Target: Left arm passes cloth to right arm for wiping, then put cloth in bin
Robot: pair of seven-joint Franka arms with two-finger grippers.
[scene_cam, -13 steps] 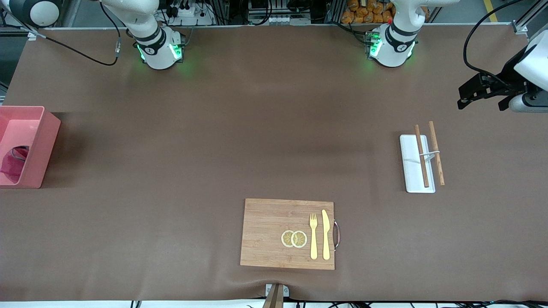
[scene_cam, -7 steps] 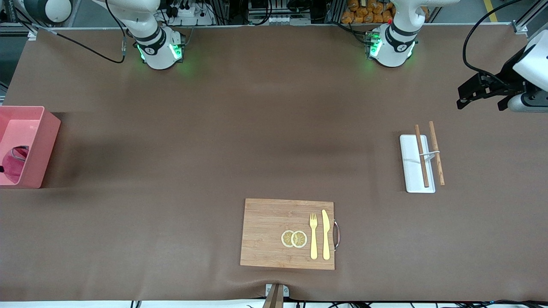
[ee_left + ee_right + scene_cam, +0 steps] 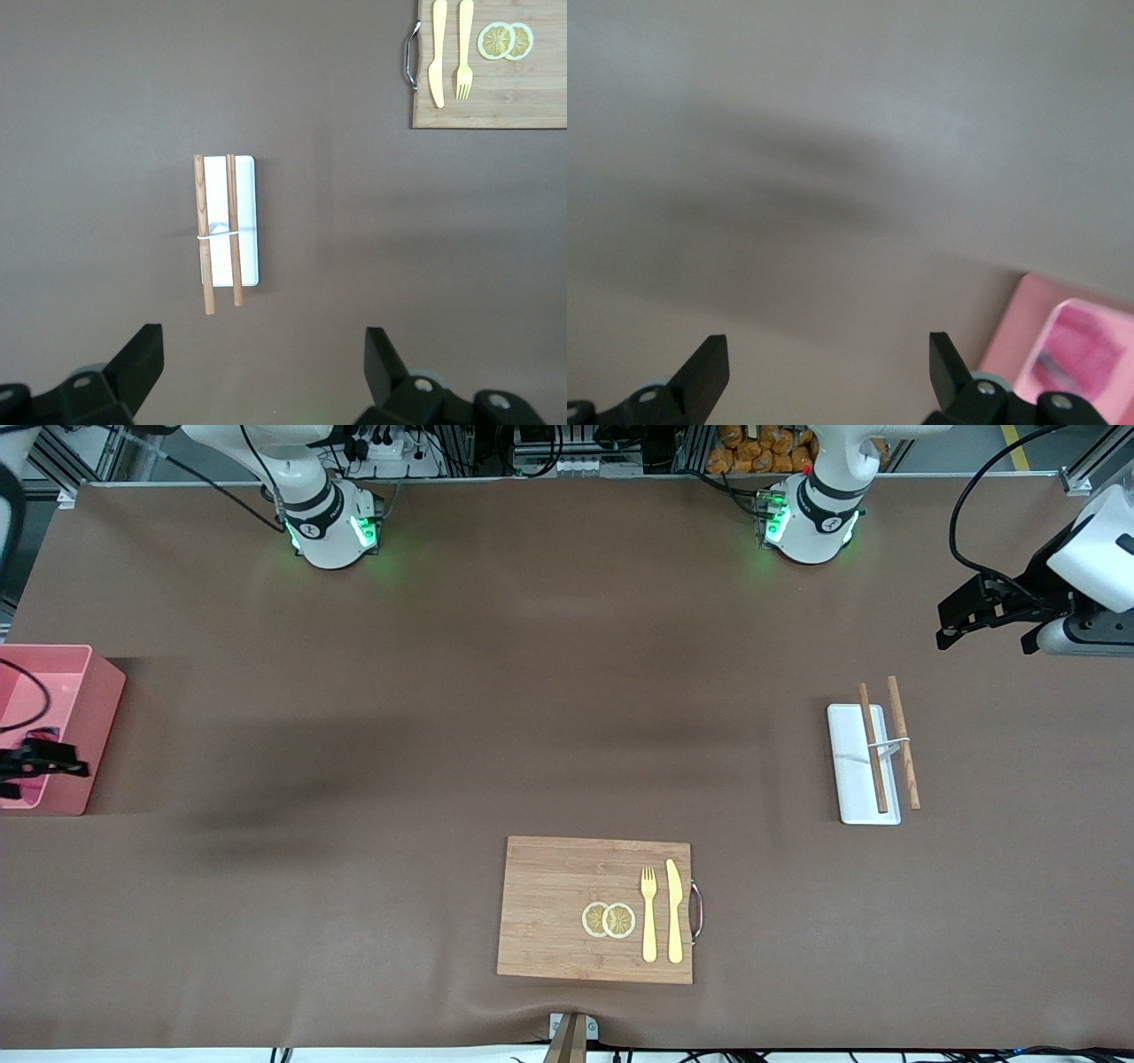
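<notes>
The pink bin [image 3: 96,726] stands at the right arm's end of the table. The magenta cloth [image 3: 1090,352] lies inside the bin [image 3: 1007,354], as the right wrist view shows; in the front view my right gripper covers it. My right gripper [image 3: 53,762] hangs over the bin's edge, open and empty; its fingers [image 3: 709,372] stand wide apart over bare table beside the bin. My left gripper [image 3: 970,613] waits in the air at the left arm's end, open and empty [image 3: 261,363].
A wooden board [image 3: 549,908] with a yellow fork [image 3: 649,914], a knife and two lemon slices lies near the front camera. A flat white tray [image 3: 852,779] with two wooden chopsticks [image 3: 873,748] lies toward the left arm's end.
My right gripper has come into the front view over the bin and now covers the cloth there. My left gripper has shifted slightly.
</notes>
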